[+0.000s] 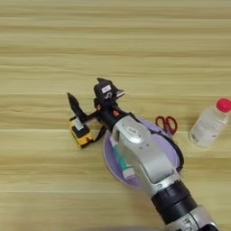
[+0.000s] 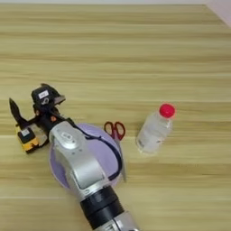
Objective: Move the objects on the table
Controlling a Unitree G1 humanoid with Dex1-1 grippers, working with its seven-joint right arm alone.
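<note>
Claw (image 1: 88,106) spread wide over tape measure (image 1: 81,134), gripping nothing. I judge halfway: tube (image 1: 121,158) in plate (image 1: 168,145); tape measure outside at nine o'clock.

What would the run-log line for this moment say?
right gripper: open, over yellow-and-black tape measure | white tube with teal band: on purple plate | red-handled scissors, clear red-capped bottle: on wooden table

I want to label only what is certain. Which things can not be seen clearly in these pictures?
- White tube on the purple plate: partly covered by the forearm; hidden in the right eye view.
- Scissors: blades hidden behind plate rim and cable.
- Tape measure: the gripper overlaps it; contact unclear.
</note>
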